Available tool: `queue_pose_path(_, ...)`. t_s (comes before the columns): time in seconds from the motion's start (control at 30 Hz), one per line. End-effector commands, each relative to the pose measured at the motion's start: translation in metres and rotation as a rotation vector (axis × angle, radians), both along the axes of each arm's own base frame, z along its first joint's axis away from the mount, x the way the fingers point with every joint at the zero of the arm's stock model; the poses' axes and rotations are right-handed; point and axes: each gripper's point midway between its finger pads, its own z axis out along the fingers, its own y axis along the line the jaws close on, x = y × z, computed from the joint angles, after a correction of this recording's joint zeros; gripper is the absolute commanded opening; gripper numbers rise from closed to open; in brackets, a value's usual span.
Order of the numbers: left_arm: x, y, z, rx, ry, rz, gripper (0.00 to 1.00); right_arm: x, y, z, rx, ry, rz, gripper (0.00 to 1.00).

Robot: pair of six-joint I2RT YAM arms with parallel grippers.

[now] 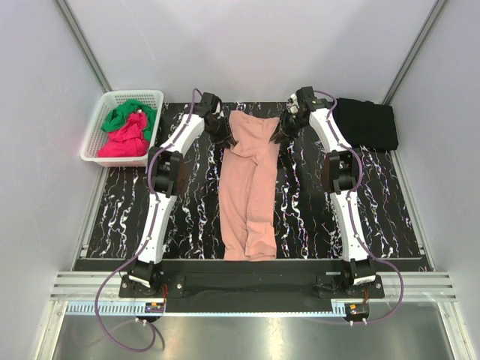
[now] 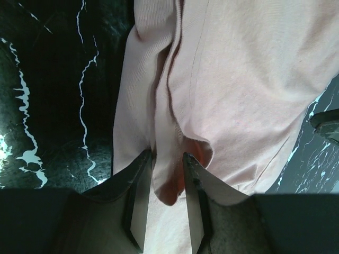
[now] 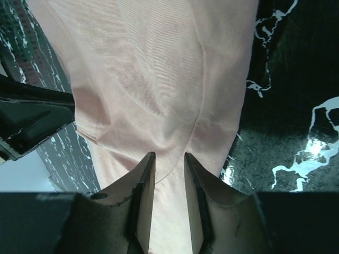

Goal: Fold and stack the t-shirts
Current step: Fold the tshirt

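The salmon-pink t-shirt (image 1: 251,180) lies on the black marbled table (image 1: 120,210) as a long narrow strip, running from the far side toward the near edge. My left gripper (image 1: 223,137) stands at its left edge, toward the far end. In the left wrist view this gripper (image 2: 167,154) is open, with a loose fold of the pink cloth (image 2: 238,79) lying in the gap. My right gripper (image 1: 283,133) stands at the right edge, toward the far end. It (image 3: 169,155) is open too, with flat pink cloth (image 3: 159,69) below it. The chest print is hidden.
A folded black t-shirt (image 1: 366,124) lies at the far right of the table. A white basket (image 1: 131,94) at the far left holds a green tee (image 1: 129,114) and a magenta-red one (image 1: 126,141). Grey walls close in both sides.
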Motion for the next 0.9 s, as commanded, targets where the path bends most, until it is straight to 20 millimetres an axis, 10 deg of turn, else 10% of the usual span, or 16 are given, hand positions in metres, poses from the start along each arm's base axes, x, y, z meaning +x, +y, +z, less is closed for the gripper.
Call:
queue_pose_path(0.0, 0.018, -0.004, 0.018, -0.028, -0.08, 0.008, 0.34, 0.012, 0.0, 0.003, -0.034, -0.06, -0.013, 0.31)
queue_pose_path(0.23, 0.019, 0.0, 0.004, 0.003, -0.059, 0.038, 0.29, 0.017, -0.004, -0.008, -0.064, -0.045, -0.052, 0.0)
queue_pose_path(0.87, 0.025, -0.006, -0.002, -0.025, -0.066, 0.03, 0.28, 0.042, -0.001, -0.019, -0.05, -0.086, -0.135, 0.0)
